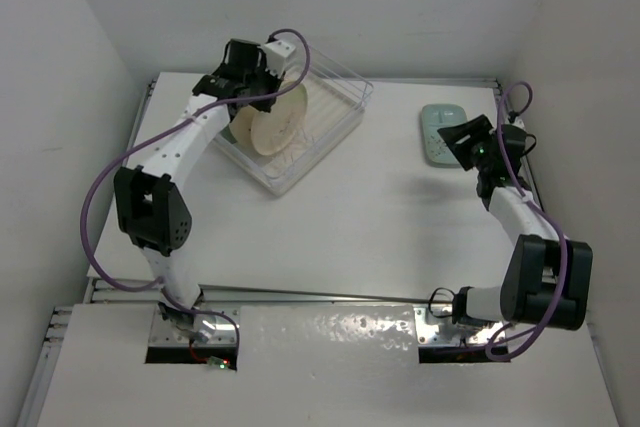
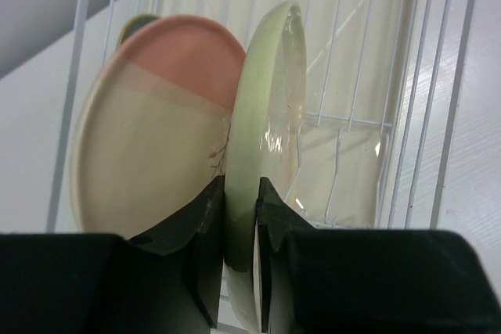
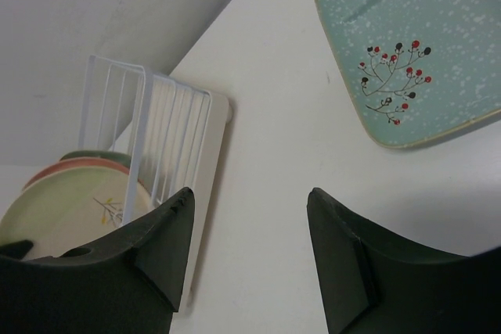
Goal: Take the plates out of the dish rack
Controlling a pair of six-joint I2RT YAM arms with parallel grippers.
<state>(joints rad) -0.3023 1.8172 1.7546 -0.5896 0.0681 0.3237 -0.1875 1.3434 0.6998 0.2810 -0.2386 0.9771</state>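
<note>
The clear dish rack sits at the back left of the table and holds round plates standing on edge. My left gripper is shut on the rim of the pale green plate, seen edge-on in the left wrist view. The cream-and-pink plate stands just left of it, close beside. In the top view the left gripper is over the plates. A mint-green divided plate lies flat at the back right. My right gripper is open and empty above the table beside that plate.
White wire bars of the rack rise behind the held plate. In the right wrist view the rack with its plates stands to the left. Walls close in the table at the back and on both sides.
</note>
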